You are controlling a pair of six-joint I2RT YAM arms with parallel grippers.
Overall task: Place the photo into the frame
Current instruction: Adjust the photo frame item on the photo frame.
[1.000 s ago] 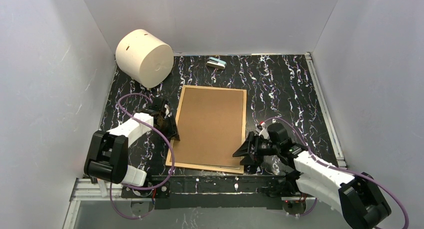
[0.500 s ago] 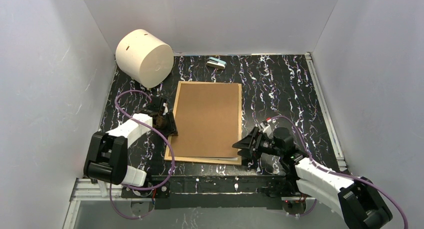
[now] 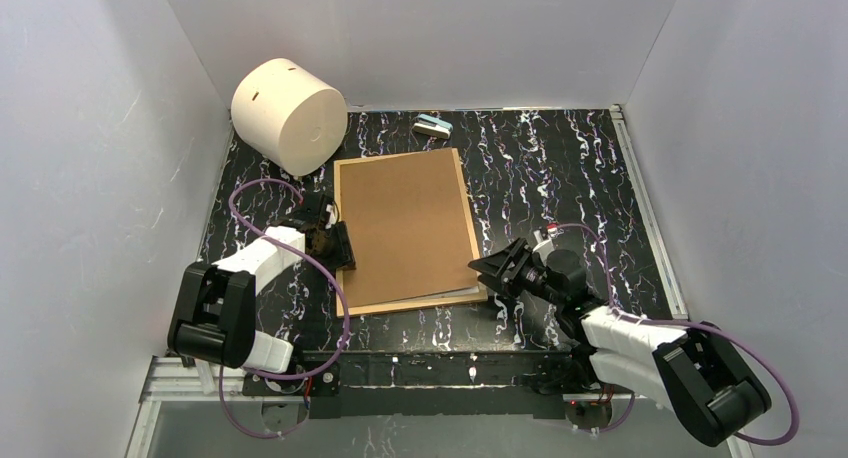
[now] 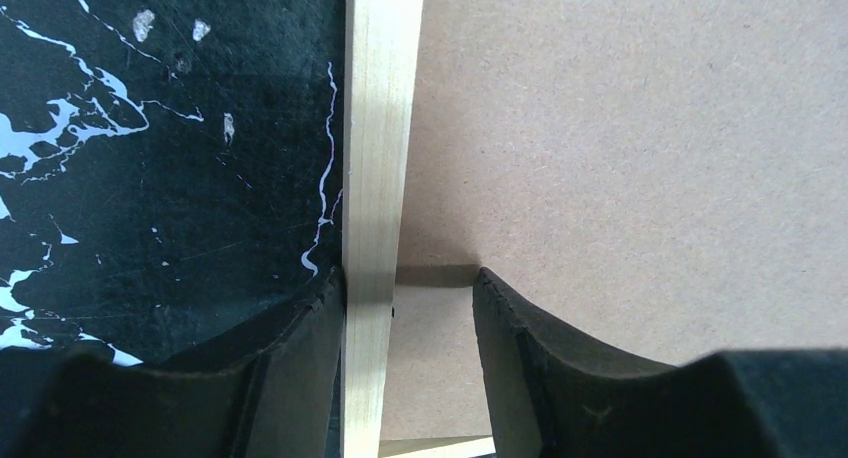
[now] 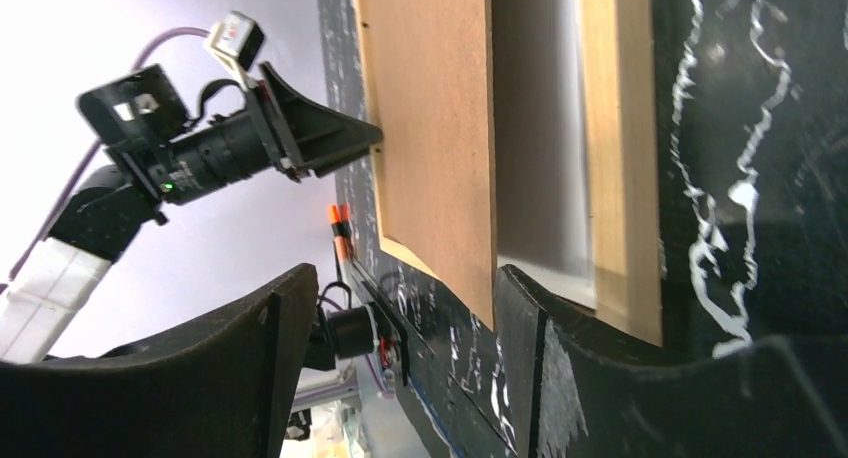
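Frame [image 4: 375, 128] position first: it is lying back-up on the table [image 3: 560, 168] between the two claws, with its light wood rail running straight ahead between the fingers of the left claw [image 4: 408, 278]. That claw is standing partly open. Its outer finger is touching the outside of the rail, and its inner finger is standing over the brown backing board [image 5: 435, 128] with a gap to the rail's inner face. The right claw [image 5: 403, 273] is spread wide and gripping nothing. Just ahead of it, the board's near corner is sitting raised off the frame, and a white sheet [image 5: 545, 218] is showing in the opening beside the board's edge. The photo is not showing in any view, and whether it is lying under the board cannot be told. The step in hand is judged to be freeing the backing board. To do it well, the left claw should be pinning the rail so the frame is not sliding. The right claw should be closing on the raised corner only, lifting slowly, and leaving the white sheet down.
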